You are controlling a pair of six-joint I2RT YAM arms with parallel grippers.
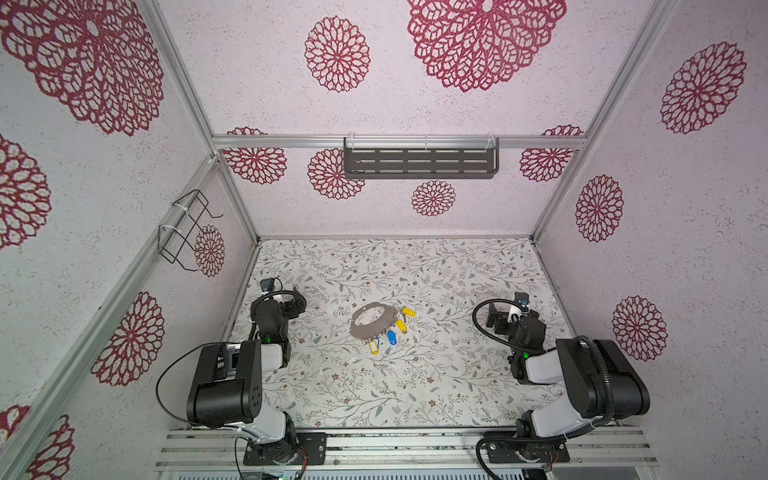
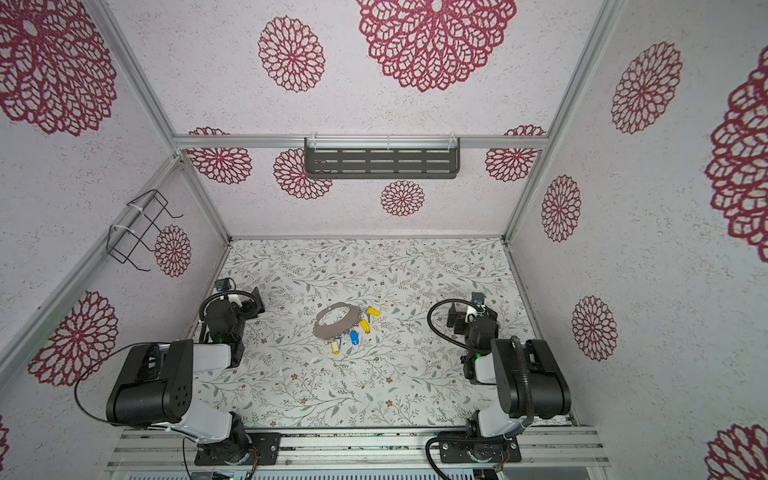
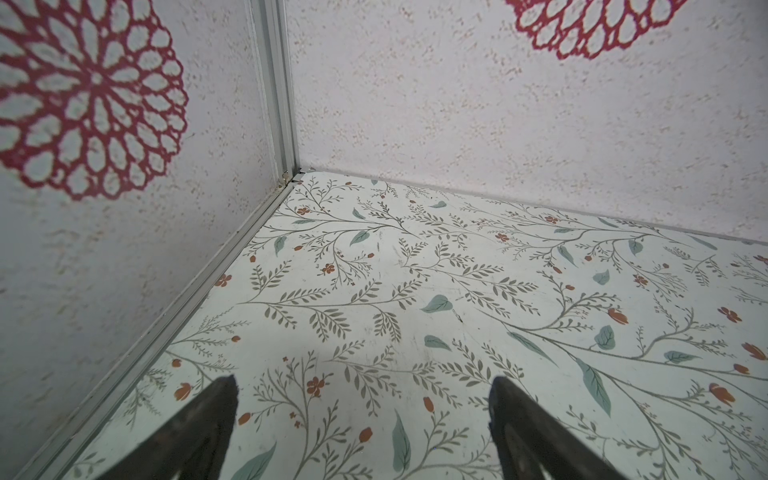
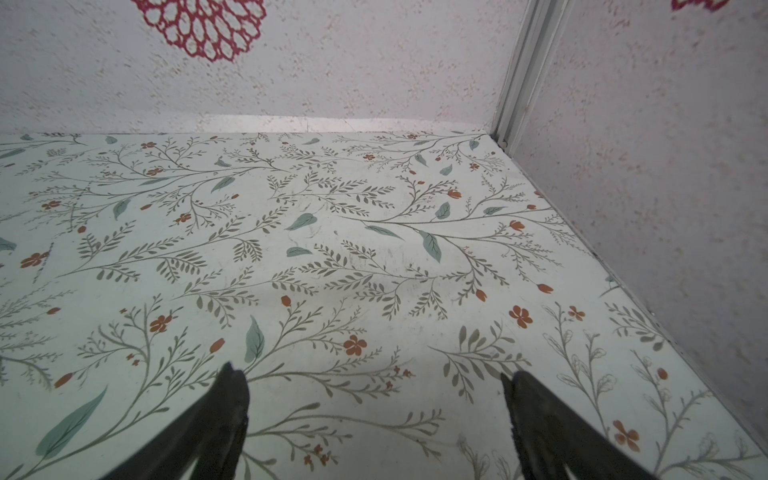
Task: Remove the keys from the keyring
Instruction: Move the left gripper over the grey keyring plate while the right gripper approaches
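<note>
The keyring (image 1: 371, 323) lies flat near the middle of the table (image 1: 415, 386) and shows in both top views. Nothing touches it or pins it down. The keys (image 1: 391, 337) fan out from its outer edge along the front and right side. Their yellow and blue tags rest flat on the table, each apparently joined to the band by a small ring, though the joints are too small to make out. None looks detached, so I judge the job not yet begun. One yellow tag (image 1: 408, 311) at the right end points away from its neighbours, which probably makes it the easiest to pick first.

The left gripper (image 3: 363, 386) sits well to the left of the keyring, close to the side wall. Its jaws are spread wide and hold nothing; only bare table and the far corner show between them. The right gripper (image 4: 374, 376) sits well to the right in the same posture, wide open and empty.

Both seem parked aside so the keyring stays in plain sight from above. Because the band lies loose, one gripper will likely have to hold it while the other works a tag free.
</note>
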